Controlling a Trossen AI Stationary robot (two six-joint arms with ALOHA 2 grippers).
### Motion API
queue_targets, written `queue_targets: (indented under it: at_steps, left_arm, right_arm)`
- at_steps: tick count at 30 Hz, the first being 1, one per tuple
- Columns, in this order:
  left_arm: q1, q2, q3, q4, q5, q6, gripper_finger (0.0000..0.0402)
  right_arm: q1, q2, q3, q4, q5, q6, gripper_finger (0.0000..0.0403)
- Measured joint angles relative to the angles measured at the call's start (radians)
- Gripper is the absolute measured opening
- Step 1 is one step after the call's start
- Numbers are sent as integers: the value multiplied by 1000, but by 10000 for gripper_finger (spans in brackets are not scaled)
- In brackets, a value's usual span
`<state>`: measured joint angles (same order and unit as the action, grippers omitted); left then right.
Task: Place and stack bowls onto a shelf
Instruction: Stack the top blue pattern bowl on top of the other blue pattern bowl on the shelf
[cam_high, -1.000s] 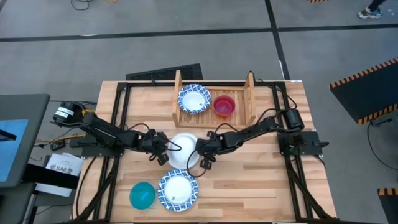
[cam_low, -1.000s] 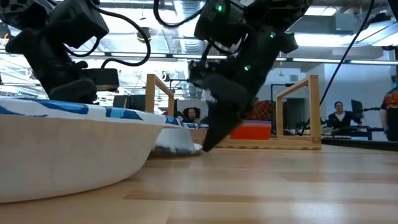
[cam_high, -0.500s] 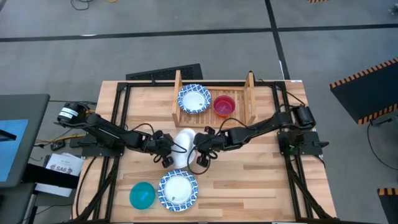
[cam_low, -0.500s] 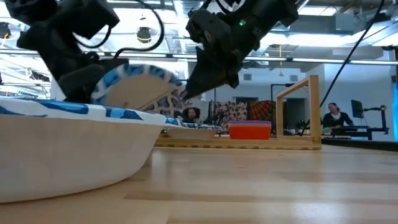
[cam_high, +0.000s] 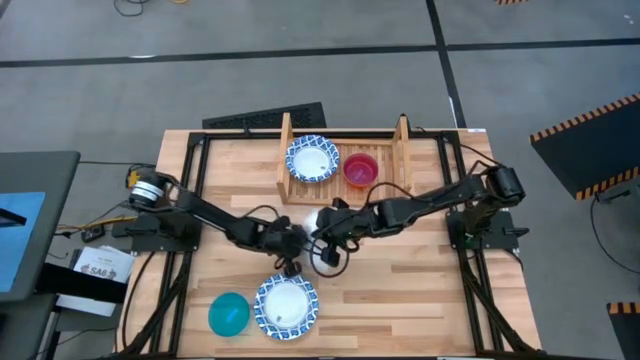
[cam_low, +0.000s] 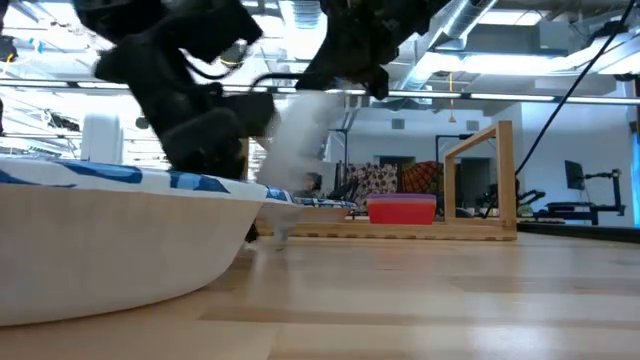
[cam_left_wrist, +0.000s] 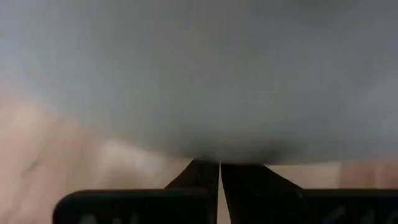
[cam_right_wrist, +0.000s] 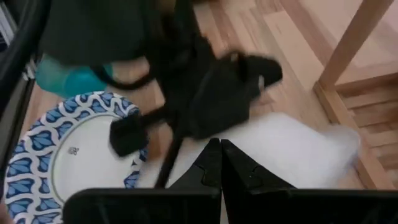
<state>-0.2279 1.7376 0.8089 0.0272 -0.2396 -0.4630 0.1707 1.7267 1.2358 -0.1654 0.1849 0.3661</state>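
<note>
A white bowl stands tipped up on edge between my two grippers at mid-table; in the low view it is a blurred white shape. My left gripper is shut at its rounded outer wall. My right gripper comes from the table's right and is shut at the bowl. The wooden shelf at the far edge holds a blue-rimmed bowl and a pink-red bowl on its slats. Another blue-rimmed bowl and a teal bowl rest on the table near the front. My left gripper has its shut fingertips against the bowl's outer wall, coming steeply down from the table's left. My right gripper is shut on the bowl's edge from the table's right, and its own fingers hide the exact spot. The bowl is steeply tilted.
A black metal frame runs along the table's sides and behind the shelf. The near blue-rimmed bowl fills the low view's left. Bare wood lies to the front right. Both arms meet close together just in front of the shelf.
The white bowl lay upside down on the table, then was tipped up onto its edge and carried a little toward the table's right. My right gripper rose and moved toward the far edge. My left gripper moved toward the table's right, following the bowl.
</note>
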Motion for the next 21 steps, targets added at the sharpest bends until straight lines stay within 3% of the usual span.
queue_targets:
  at_steps: [4,8,16,21]
  left_arm:
    - [1,80,103,-2,58,61,0]
    - [2,111,176,0,51,103,0]
    - [39,76,191,-80,43,163,0]
    - [74,5,180,-27,14,218,0]
  right_arm:
    - [-1,-6,-2,17,-10,0,20]
    - [1,-21,-2,12,-28,0,21]
    - [18,-166,-3,-292,37,28,20]
    - [71,-244,-122,-386,75,136,20]
